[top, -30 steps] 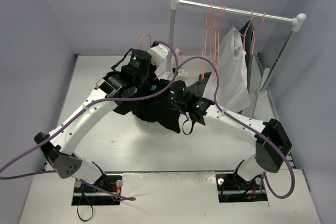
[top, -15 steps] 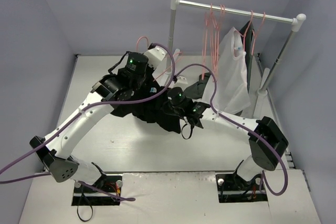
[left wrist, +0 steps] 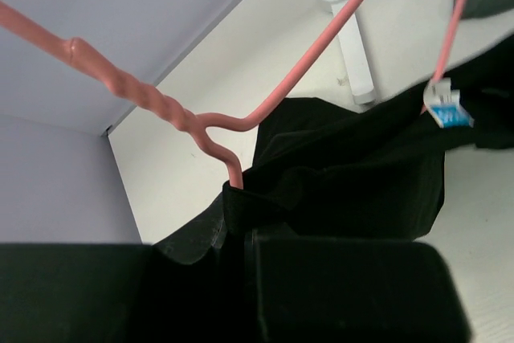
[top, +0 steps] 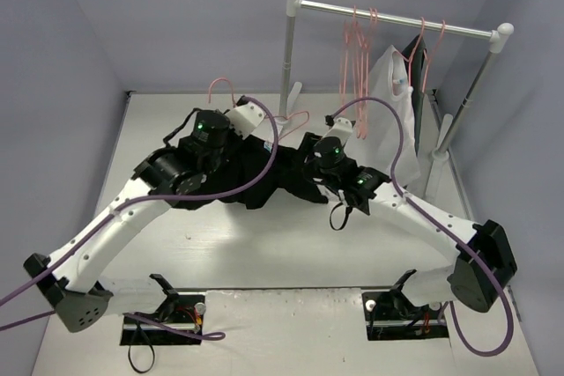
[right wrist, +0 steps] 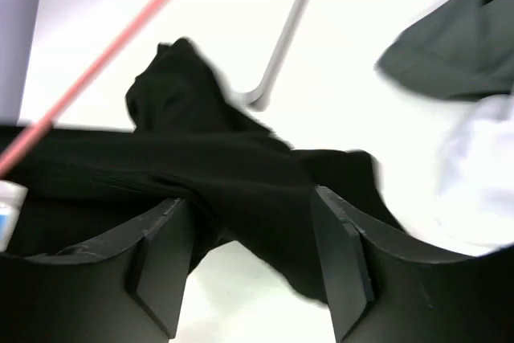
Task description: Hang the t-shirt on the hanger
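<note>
Where the two arms meet, just toward 12 o'clock from the middle of the surface (top: 264,253), the black t-shirt (top: 286,178) is slung between them in a crumpled band running from 9 to 3 o'clock. At the band's 10 o'clock end the left pincer (top: 241,119) is clenched low on the stem of the pink hanger (left wrist: 132,86), with the grip itself buried under a fold of the shirt. From that fold the twisted stem rises and the hook pokes out toward 11 o'clock, while one shoulder wire slants toward 2 o'clock above the fabric. A second run of wire meets the shirt beside a white-and-blue label (left wrist: 446,110). At the band's 3 o'clock end the right pincer (right wrist: 250,230) has its fingers (right wrist: 161,263) apart, with a thick fold of the shirt lying across the gap. Whether they press it I cannot tell. Off at 1 o'clock stands a rack (top: 397,19) carrying more pink hangers (top: 357,50), a white garment (top: 392,121) and a dark garment (top: 423,85).
</note>
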Controlling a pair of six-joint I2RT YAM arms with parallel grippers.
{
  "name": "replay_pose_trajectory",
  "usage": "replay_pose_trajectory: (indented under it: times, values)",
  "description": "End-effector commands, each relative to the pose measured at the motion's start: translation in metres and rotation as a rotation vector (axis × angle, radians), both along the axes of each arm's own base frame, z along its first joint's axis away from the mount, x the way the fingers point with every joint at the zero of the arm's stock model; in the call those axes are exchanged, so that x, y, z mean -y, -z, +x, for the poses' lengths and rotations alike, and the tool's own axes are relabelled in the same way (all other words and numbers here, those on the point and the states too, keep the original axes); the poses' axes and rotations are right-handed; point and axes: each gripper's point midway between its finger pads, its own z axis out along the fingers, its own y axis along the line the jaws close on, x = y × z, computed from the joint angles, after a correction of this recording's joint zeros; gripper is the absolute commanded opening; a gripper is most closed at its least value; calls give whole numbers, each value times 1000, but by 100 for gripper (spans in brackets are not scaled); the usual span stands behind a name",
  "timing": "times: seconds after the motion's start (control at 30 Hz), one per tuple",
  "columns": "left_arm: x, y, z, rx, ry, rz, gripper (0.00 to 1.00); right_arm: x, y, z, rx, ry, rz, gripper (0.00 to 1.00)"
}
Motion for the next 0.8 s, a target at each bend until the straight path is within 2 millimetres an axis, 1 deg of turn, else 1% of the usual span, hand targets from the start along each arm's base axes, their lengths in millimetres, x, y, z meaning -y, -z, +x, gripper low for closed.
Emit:
replay_pose_trajectory:
  times: [0.0,0.07,0.13,0.2,0.3,0.33,0.37,0.4,0.53,0.57,0.67,0.77]
  values:
    - [-15,-58,-16,180,76,-81,0,26,-25,3,61,28,-38,49]
    - [-19,-59,-22,187,98,-87,0,30,-25,2,58,25,-60,45]
    - [-21,-61,-31,189,131,-107,0,33,-21,2,48,17,-73,39]
    - [-18,-58,-39,172,179,-115,0,35,-19,2,43,10,-82,34]
    - [-13,-54,-52,158,259,-114,0,38,-22,4,51,-4,-97,22]
    - [-14,-51,-57,157,276,-105,0,39,-25,6,59,-16,-106,15]
    - [-15,-44,-61,147,295,-86,0,42,-29,8,70,-30,-117,5]
    - [-16,-42,-64,146,312,-73,0,42,-33,9,77,-35,-118,1]
    - [-20,-32,-69,130,330,-30,0,47,-49,14,108,-63,-126,0]
    - [-21,-30,-68,125,331,-16,0,49,-55,16,123,-68,-134,0]
    - [-24,-23,-64,114,314,20,0,53,-58,15,121,-83,-159,0]
    - [-23,-19,-60,108,310,38,0,51,-68,14,137,-112,-170,0]
